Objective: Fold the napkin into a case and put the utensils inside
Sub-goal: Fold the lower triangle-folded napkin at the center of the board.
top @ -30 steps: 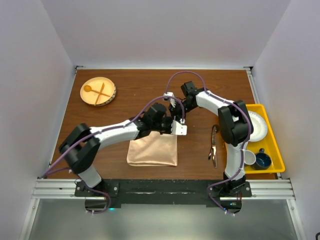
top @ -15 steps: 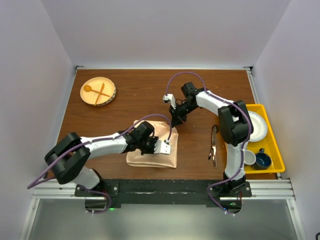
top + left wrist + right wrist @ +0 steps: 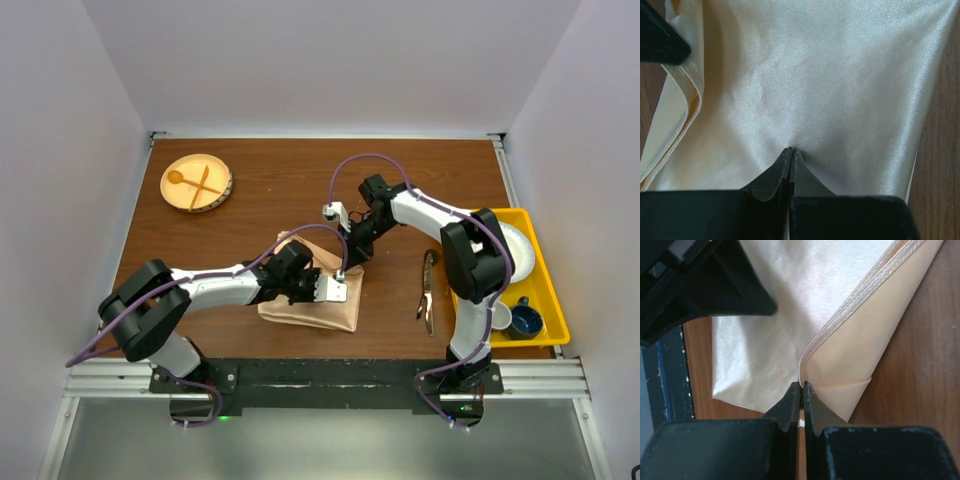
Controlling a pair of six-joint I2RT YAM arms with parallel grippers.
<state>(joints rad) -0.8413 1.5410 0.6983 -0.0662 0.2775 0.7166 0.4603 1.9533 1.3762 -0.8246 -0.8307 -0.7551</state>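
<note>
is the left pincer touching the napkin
Touching. The left wrist view shows the left pincer shut, its tips nipping the napkin, with creases in the cloth running into them.

left arm (image 3: 215, 283) reaching right, fingers (image 3: 772, 176) closed | right arm (image 3: 430, 210) folded inward, fingers (image 3: 787, 409) closed

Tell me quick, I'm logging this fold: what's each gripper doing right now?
Left gripper: closed, pinching the napkin.
Right gripper: closed on the napkin's hemmed edge.
</note>
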